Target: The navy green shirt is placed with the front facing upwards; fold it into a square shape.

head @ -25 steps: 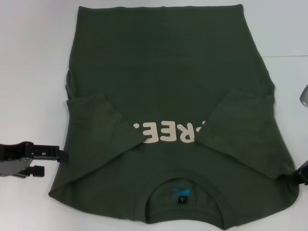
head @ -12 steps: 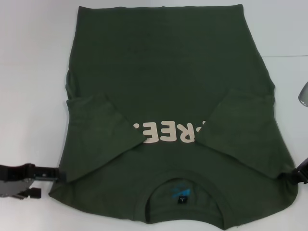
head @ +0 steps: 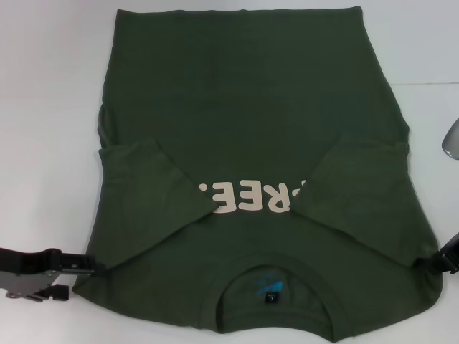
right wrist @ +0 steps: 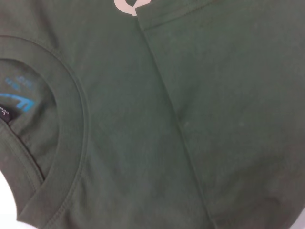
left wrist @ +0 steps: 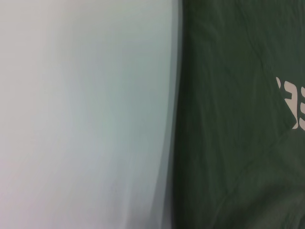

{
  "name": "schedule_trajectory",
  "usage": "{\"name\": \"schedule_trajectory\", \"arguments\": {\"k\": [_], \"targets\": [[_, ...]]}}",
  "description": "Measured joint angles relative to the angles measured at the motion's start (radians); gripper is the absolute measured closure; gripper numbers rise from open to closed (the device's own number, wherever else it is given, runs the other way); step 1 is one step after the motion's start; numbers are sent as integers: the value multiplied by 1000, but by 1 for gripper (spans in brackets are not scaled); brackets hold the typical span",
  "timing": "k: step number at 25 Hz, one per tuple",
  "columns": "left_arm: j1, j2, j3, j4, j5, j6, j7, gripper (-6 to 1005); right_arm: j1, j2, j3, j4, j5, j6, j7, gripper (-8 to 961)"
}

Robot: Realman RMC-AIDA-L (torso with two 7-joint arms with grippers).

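Note:
The navy green shirt (head: 244, 107) lies flat on the white table (head: 43, 107), front up, collar nearest me. Both short sleeves are folded inward over the cream letters (head: 251, 199). The blue neck label (head: 269, 287) shows inside the collar. My left gripper (head: 82, 278) is low at the shirt's left shoulder corner, fingers apart, the upper finger (head: 79, 262) touching the cloth edge. My right gripper (head: 439, 261) is at the shirt's right shoulder edge, mostly out of frame. The left wrist view shows the shirt's edge (left wrist: 238, 119); the right wrist view shows the collar (right wrist: 71, 143) and a folded sleeve.
A shiny grey object (head: 452, 140) pokes in at the right edge of the head view. Bare white table lies to the left and right of the shirt.
My left gripper has moved down at the shirt's left shoulder corner. The shirt and the right gripper have not moved.

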Motion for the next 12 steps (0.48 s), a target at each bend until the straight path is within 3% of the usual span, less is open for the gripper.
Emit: {"name": "schedule_trajectory", "arguments": {"k": [12], "targets": [[-24, 6, 2, -53, -1, -26, 8, 49, 2, 0, 0, 2, 0, 2, -4, 913]]}}
